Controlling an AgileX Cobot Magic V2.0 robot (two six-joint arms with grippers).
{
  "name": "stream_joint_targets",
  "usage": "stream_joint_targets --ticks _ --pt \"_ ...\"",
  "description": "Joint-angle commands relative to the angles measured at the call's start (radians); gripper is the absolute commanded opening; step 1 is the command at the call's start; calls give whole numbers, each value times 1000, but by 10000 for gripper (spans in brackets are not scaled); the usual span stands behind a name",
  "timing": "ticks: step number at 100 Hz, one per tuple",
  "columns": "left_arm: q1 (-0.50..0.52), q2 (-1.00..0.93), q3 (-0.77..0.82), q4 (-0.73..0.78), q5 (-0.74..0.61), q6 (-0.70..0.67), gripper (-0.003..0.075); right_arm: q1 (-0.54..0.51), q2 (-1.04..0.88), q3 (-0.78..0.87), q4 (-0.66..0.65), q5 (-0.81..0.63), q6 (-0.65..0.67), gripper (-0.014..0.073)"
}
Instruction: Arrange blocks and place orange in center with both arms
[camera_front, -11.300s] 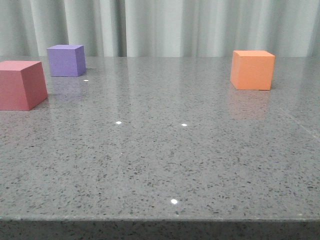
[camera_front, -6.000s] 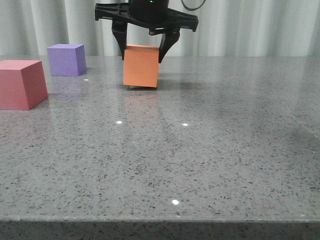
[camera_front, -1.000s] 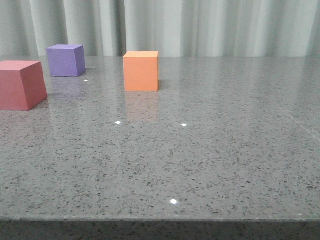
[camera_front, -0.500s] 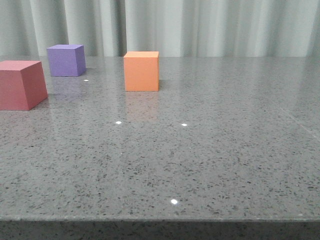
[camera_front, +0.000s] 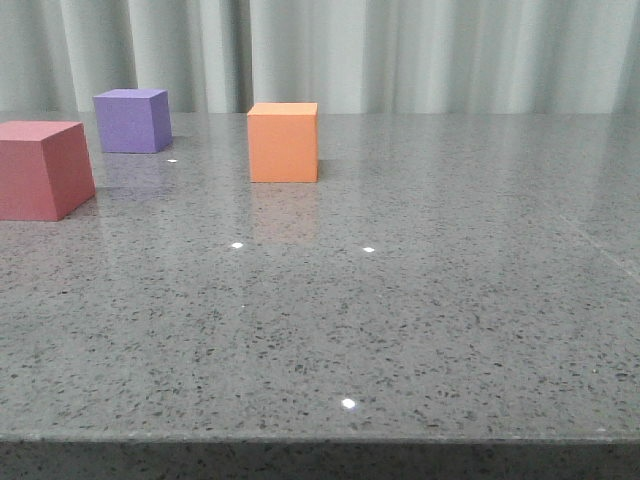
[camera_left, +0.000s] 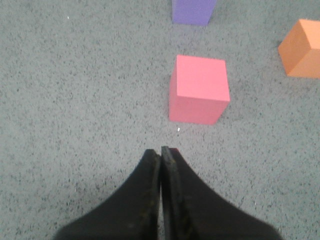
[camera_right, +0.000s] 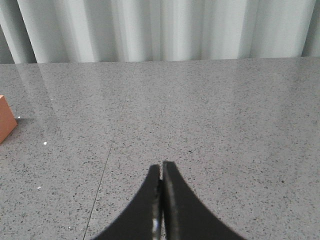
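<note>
Cubes stand apart from one another on the speckled grey stone tabletop (camera_front: 420, 300), three in all, with a pale pleated curtain (camera_front: 450, 50) hanging behind its far edge. In the front view the plain matte orange cube (camera_front: 283, 142) sits upright toward the back, a little left of the middle, its reflection faint on the polished surface before it. The matte purple cube (camera_front: 132, 120) rests farther left and slightly farther back, near the far edge. The matte pinkish-red cube (camera_front: 42, 169) is nearest the camera of the three, at the left border, partly cut off by it.

Neither arm shows in the front view. In the left wrist view the black left claw (camera_left: 161, 152) has its two fingers pressed together with nothing between them; it hangs above bare tabletop, just short of the pinkish-red cube (camera_left: 199, 96), with the purple cube (camera_left: 194, 11) beyond and the orange cube (camera_left: 301, 48) off to one side. In the right wrist view the black right claw (camera_right: 161, 167) is likewise closed and empty over bare stone, only a corner of the orange cube (camera_right: 6, 125) showing at the picture's edge.
</note>
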Motion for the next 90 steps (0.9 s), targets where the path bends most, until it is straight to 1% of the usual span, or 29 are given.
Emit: stream_joint_targets --ticks 1,3,7,8,10,13,14,15,17,18,22,27,29,33,43,48,64,76,90 --pt "5 7 -38 -7 -42 1 94 -8 4 -26 -9 -71 -4 -68" --pt "5 7 -38 -7 -37 1 118 -8 4 -26 -9 -71 -4 -68" --pt "5 7 -38 -6 -32 1 201 -8 4 -26 -9 -71 -4 -68" --pt "5 7 -38 -6 -30 1 234 -8 4 -26 -9 -71 -4 -68" --pt "5 7 -38 -6 -28 1 267 -8 4 -26 -9 -71 -4 -68" --pt "5 7 -38 -5 -19 1 359 -8 4 -26 -9 -71 -4 -68" --pt "5 7 -38 -5 -17 1 378 -8 4 -26 -9 -71 -4 -68" --pt "5 7 -38 -5 -14 1 417 -8 4 -26 -9 -71 -4 -68" --pt "5 7 -38 -5 -14 1 454 -8 4 -26 -9 -71 -4 -68" --pt "5 7 -38 -5 -14 1 492 -8 4 -26 -9 -71 -4 -68" --pt "5 7 -38 -3 -14 1 592 -8 4 -26 -9 -71 -4 -68" --pt "5 7 -38 -3 -14 1 676 -8 4 -26 -9 -71 -4 -68" --pt "5 7 -38 -3 -12 1 698 -8 4 -26 -9 -71 -4 -68" --pt "5 7 -38 -3 -12 1 706 -8 4 -26 -9 -71 -4 -68" --pt "5 7 -38 -3 -10 1 662 -8 4 -26 -9 -71 -4 -68" --pt "3 7 -38 -12 -10 1 652 -8 4 -26 -9 -71 -4 -68" --pt "-9 41 -78 -70 -10 1 651 -8 4 -26 -9 -71 -4 -68" --pt "-53 124 -146 -89 -10 1 651 -8 4 -26 -9 -71 -4 -68" --pt "-147 254 -237 -92 -48 1 651 -8 4 -26 -9 -71 -4 -68"
